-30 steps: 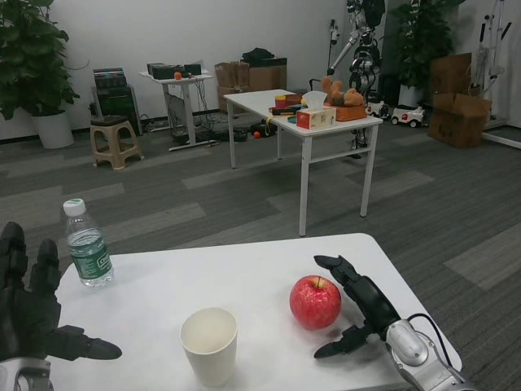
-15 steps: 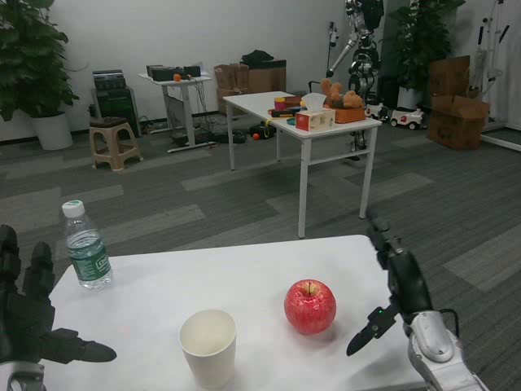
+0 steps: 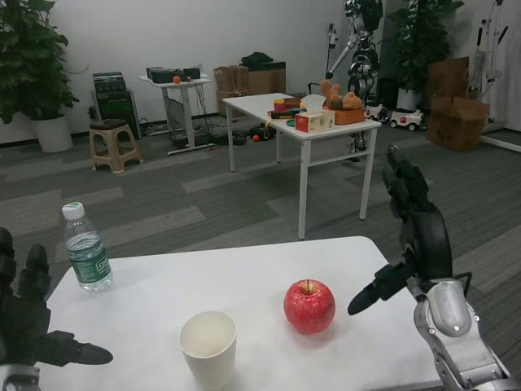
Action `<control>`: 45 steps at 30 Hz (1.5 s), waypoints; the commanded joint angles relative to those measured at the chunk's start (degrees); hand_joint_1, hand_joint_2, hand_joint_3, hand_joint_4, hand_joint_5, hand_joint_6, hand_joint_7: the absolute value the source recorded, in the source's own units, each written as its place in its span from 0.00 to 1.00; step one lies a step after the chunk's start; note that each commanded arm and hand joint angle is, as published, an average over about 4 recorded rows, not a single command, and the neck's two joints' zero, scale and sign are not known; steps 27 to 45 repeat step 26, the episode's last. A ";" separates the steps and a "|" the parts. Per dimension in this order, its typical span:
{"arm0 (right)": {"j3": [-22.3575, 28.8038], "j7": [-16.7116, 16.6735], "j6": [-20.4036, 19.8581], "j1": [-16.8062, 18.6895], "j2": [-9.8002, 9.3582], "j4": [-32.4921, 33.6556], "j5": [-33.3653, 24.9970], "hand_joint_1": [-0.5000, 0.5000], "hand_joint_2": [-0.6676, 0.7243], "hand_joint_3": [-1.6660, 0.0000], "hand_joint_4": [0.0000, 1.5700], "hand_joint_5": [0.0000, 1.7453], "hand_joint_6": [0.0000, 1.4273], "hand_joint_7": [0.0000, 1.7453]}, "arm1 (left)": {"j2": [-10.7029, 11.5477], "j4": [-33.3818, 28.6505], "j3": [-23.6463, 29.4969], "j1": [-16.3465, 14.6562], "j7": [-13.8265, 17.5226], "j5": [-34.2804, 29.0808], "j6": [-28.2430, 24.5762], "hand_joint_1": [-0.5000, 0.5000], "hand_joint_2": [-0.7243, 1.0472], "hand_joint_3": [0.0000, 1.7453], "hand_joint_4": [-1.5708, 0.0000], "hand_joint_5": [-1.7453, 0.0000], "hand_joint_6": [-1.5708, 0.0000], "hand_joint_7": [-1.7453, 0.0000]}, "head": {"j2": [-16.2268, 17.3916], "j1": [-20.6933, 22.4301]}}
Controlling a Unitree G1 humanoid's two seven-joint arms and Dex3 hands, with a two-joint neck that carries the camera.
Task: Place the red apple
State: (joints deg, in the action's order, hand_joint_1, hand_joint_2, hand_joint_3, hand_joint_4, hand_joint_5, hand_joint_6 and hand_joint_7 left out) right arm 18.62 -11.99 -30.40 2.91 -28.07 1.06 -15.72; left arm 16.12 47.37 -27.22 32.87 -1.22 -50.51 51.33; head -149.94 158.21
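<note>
The red apple sits upright on the white table, right of centre, with nothing touching it. My right hand is raised above the table's right edge, open, fingers spread and pointing up, well clear of the apple. My left hand hovers open at the table's near left corner, holding nothing.
A white paper cup stands left of the apple near the front edge. A clear water bottle with a green label stands at the far left of the table. Beyond are another white table with boxes, a stool and plants.
My right hand has let go of the apple's side and lifted up and to the right, away from it. The apple stays on the table.
</note>
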 commanded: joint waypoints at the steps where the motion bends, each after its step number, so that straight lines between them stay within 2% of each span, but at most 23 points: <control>1: 0.39 -0.40 0.67 -0.64 -1.09 1.45 -0.67 0.04 0.75 1.00 0.00 0.00 0.00 0.04 | 0.78 0.16 0.91 0.92 0.08 0.13 0.09 0.07 0.15 0.05 0.88 0.94 1.00 1.00 | 0.20 0.29; 3: 0.41 -0.40 0.82 -0.88 -1.42 2.32 -0.80 0.04 0.73 1.00 0.00 0.00 0.00 0.04 | 1.02 0.11 1.27 1.03 0.08 0.28 0.09 0.07 0.12 0.05 0.88 0.94 1.00 1.00 | 0.47 0.70; 18: -1.57 -0.42 1.04 -1.98 -2.10 5.47 -1.15 0.04 0.68 1.00 0.00 0.00 0.00 0.04 | 1.13 0.09 1.55 1.67 0.08 0.59 0.09 0.07 0.15 0.05 0.89 0.94 1.00 1.00 | -0.13 0.64; 45: -3.00 -0.49 0.98 -2.82 -2.26 5.97 -1.15 0.04 0.68 1.00 0.00 0.00 0.00 0.04 | 1.11 -0.17 1.46 1.76 0.08 0.59 0.09 0.07 0.15 0.03 0.88 0.94 1.00 1.00 | -0.54 0.76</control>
